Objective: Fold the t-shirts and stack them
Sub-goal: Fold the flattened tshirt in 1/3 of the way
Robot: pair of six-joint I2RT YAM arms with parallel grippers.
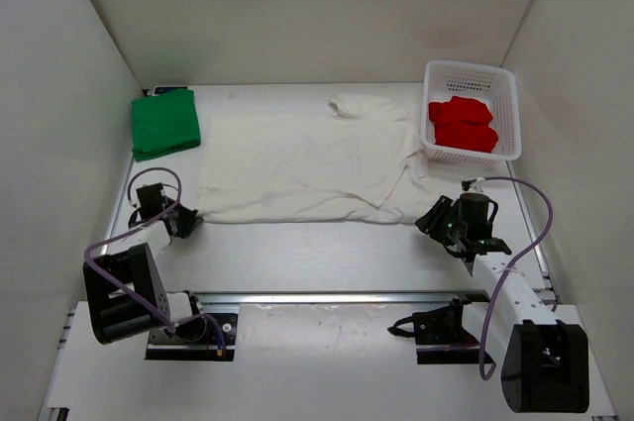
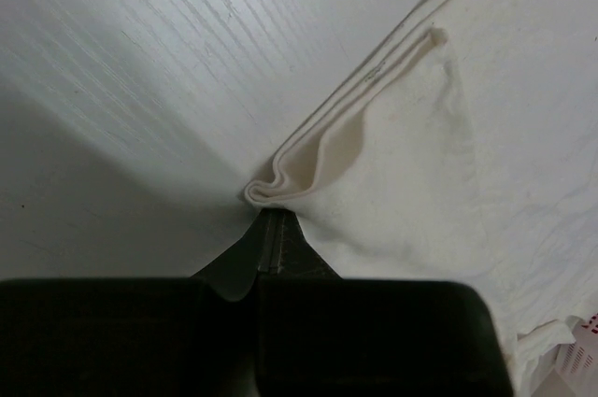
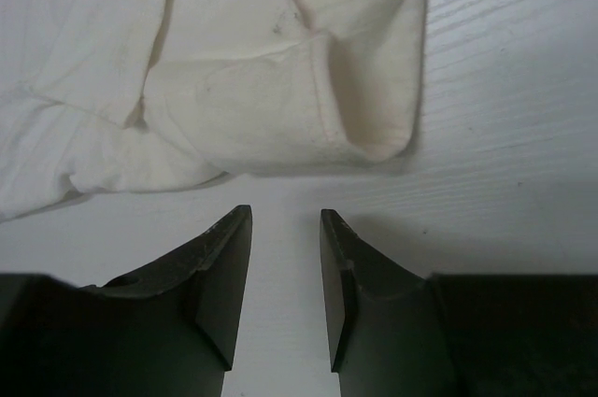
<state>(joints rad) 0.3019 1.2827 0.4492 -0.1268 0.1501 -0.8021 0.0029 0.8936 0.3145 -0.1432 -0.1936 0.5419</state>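
Observation:
The off-white t-shirt [image 1: 307,163] lies spread across the middle of the table. Its near left corner [image 2: 280,187] is bunched into folds at the tip of my left gripper [image 2: 271,217], which is shut on it. My left gripper [image 1: 188,223] sits low at that corner. My right gripper [image 1: 428,221] stands open just short of the shirt's near right corner [image 3: 374,126], with nothing between its fingers [image 3: 229,248]. The green t-shirt [image 1: 165,124] lies folded at the back left. The red t-shirt [image 1: 462,124] lies in the basket.
A white mesh basket [image 1: 505,79] stands at the back right, against the right wall. White walls close in the table on the left, back and right. A metal rail [image 1: 327,297] runs along the near edge between the arm bases.

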